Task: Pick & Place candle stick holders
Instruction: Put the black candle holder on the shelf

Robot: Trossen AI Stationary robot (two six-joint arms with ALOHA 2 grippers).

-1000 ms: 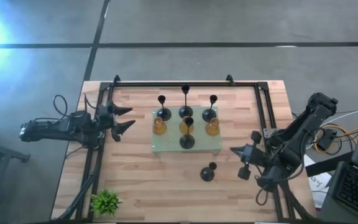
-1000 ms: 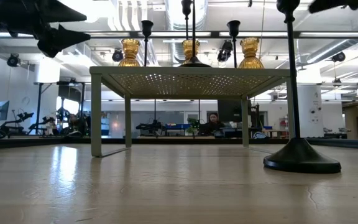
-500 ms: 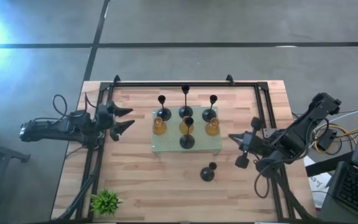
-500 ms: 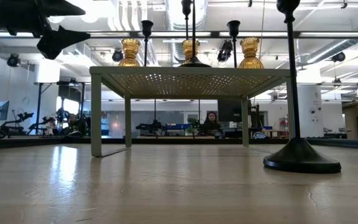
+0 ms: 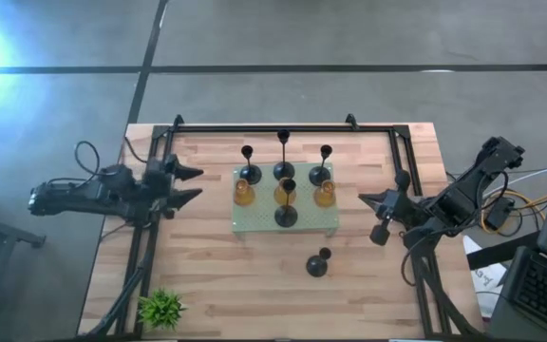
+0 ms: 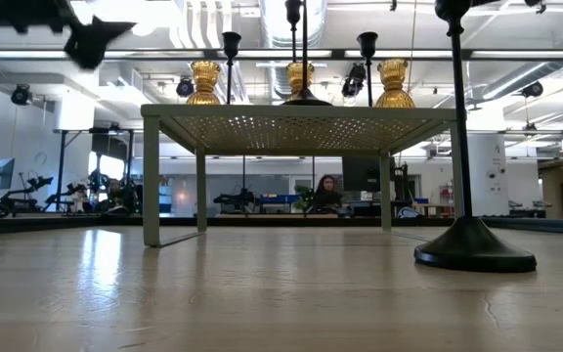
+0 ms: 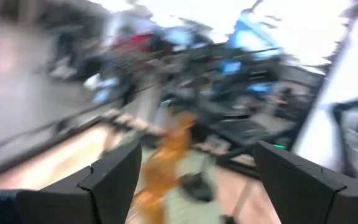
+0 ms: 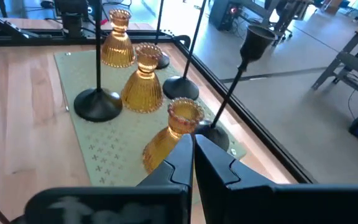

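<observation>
A pale green perforated mat (image 5: 259, 224) on legs stands mid-table. On it stand several black candle stick holders (image 5: 283, 169) with thin stems and three amber ones (image 5: 284, 193). In the right wrist view the amber ones (image 8: 143, 87) stand in a row. One more black holder (image 5: 317, 263) stands by its round base on the wood, nearer the front (image 6: 474, 244). My right gripper (image 5: 363, 199) hovers shut and empty to the right of the mat, its fingers (image 8: 193, 149) pointing at the amber holders. My left gripper (image 5: 194, 183) hangs open to the left of the mat, with nothing between its fingers (image 7: 114, 180).
A small green plant (image 5: 161, 308) sits at the near left corner. A black rail frame (image 5: 264, 126) runs along the far edge and down both sides of the table. Bare wood lies in front of the mat around the lone black holder.
My right gripper has drawn away from the lone black holder, up and toward the table's far and right edges, and has stayed shut. My left gripper has rolled a little about its own axis and has stayed open. No holder has moved.
</observation>
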